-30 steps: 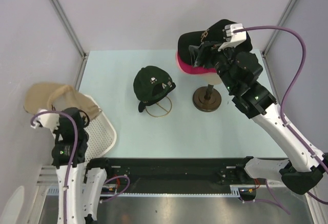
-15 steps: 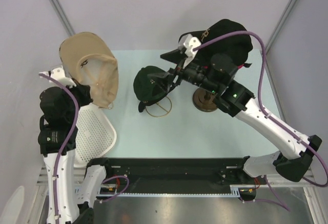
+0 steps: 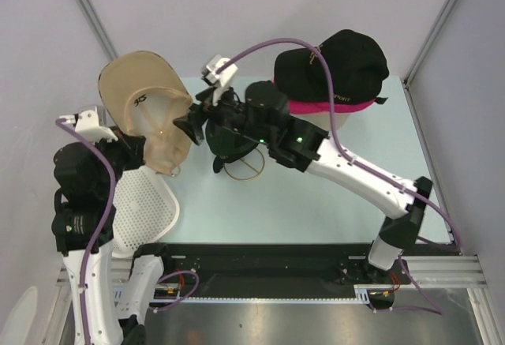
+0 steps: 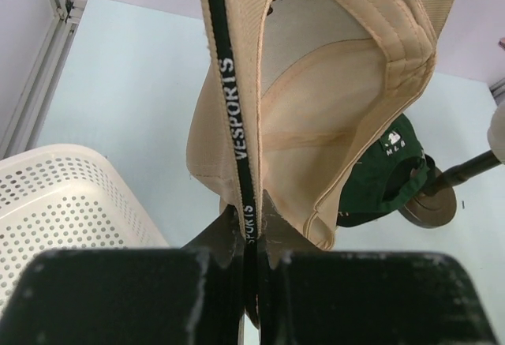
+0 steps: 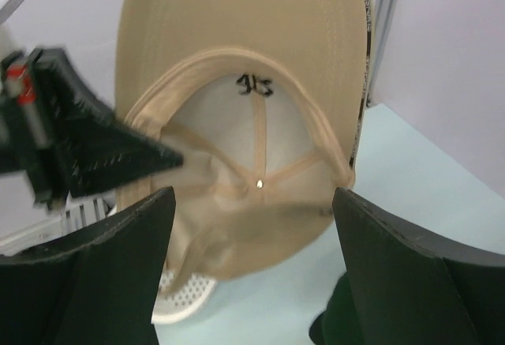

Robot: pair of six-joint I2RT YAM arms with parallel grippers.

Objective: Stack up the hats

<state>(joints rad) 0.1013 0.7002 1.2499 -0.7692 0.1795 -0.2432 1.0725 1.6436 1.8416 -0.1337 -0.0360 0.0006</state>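
Observation:
My left gripper (image 3: 132,146) is shut on the edge of the tan hat (image 3: 146,104) and holds it in the air at the left, its hollow side facing right. In the left wrist view the jaws (image 4: 250,219) pinch its black-banded edge (image 4: 237,124). My right gripper (image 3: 185,124) is open and empty, its tips close to the tan hat (image 5: 252,45), which fills the gap ahead of the fingers (image 5: 118,266). The dark green hat (image 3: 229,144) sits on a wire stand, mostly under my right arm. The black hat (image 3: 339,61) lies on the magenta hat (image 3: 316,108) at the back right. No light pink hat shows.
The white mesh basket (image 3: 150,207) stands at the front left, below the tan hat; it also shows in the left wrist view (image 4: 71,195). The wire stand's ring (image 3: 245,173) rests on the table centre. A dark round stand base (image 4: 430,207) is to the right of the green hat. Walls enclose the table.
My left arm lifted the tan hat up and to the right from over the basket. My right gripper left the black hat on the magenta one and swung left to the tan hat.

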